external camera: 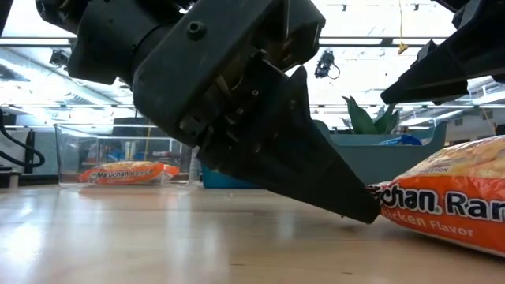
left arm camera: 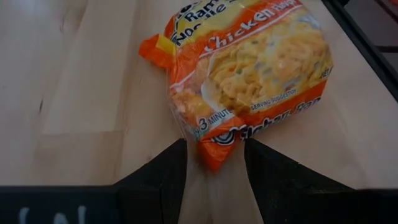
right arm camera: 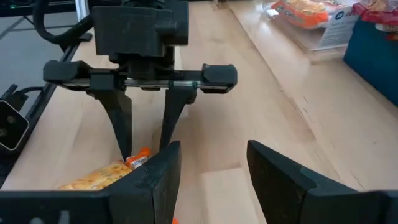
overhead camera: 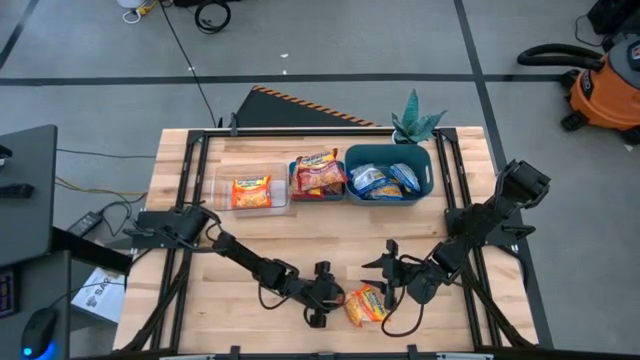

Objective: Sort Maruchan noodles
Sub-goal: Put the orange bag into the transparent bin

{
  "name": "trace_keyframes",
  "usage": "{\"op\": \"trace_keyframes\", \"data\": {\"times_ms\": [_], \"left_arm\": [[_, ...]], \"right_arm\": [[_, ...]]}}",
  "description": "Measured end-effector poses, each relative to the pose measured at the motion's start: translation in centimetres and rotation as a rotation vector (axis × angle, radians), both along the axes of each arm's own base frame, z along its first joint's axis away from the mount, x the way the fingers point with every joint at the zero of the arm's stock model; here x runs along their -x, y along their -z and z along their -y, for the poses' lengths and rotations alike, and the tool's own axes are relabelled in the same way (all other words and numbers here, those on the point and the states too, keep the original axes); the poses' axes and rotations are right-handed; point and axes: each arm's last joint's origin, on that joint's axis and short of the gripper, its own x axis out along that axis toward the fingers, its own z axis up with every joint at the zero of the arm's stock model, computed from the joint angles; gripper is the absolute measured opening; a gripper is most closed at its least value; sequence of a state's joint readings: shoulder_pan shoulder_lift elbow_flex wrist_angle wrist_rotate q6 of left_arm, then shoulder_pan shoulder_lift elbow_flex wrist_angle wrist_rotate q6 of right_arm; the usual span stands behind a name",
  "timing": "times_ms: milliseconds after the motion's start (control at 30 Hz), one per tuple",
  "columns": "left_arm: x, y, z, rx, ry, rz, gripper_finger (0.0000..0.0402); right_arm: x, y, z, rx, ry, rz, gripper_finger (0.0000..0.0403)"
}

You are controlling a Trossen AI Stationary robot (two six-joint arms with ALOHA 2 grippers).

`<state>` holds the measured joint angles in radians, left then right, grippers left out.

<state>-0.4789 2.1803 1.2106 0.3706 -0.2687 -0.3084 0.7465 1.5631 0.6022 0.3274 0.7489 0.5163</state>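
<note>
From the high view I have the left gripper (overhead camera: 322,296) low in the frame, just left of centre, down on the table (overhead camera: 200,320) with its tips against the loose orange chicken packet (overhead camera: 365,304). My left wrist camera shows the two fingers (left arm camera: 158,180) set a narrow way apart, one on each side of the packet's crimped end (left arm camera: 214,149); that corner sits in the gap. I cannot tell whether the pads are actually pressing the plastic or just flanking it. In the low view the left fingertip (external camera: 359,207) meets the edge of the packet (external camera: 450,205) at the right of the frame.

The right gripper (overhead camera: 388,268) is just right of that packet in the high view, fingers part open and holding nothing. Its own camera looks past its left finger at the left gripper (right arm camera: 146,140) straddling the packet's end (right arm camera: 109,175).

Across the upper middle of the high view stand three containers in a row: a clear bin (overhead camera: 222,175) on the left with one orange packet (overhead camera: 251,192), a middle blue bin (overhead camera: 296,196) with red-orange packets (overhead camera: 318,172), and a teal bin (overhead camera: 420,155) on the right with blue-silver packets (overhead camera: 385,180).
</note>
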Motion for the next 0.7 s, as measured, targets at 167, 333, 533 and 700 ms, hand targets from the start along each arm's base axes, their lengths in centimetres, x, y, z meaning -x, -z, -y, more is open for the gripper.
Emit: {"op": "trace_keyframes", "data": {"times_ms": [167,333,533,700], "left_arm": [[-0.05,-0.09,0.06,0.013,0.008,0.007,0.0168],[-0.05,-0.11,0.10,0.020,0.017,0.007,0.0151],[-0.06,-0.11,0.10,0.034,0.009,0.005,0.0110],[-0.08,-0.15,0.11,0.057,-0.005,0.006,0.0063]], "right_arm": [[-0.01,0.01,0.00,-0.002,-0.005,-0.002,0.0189],[-0.01,0.00,0.01,0.001,-0.003,-0.001,0.0189],[-0.01,0.00,0.01,0.002,-0.002,-0.001,0.0189],[-0.01,-0.01,0.01,0.002,-0.002,-0.001,0.0189]]}}
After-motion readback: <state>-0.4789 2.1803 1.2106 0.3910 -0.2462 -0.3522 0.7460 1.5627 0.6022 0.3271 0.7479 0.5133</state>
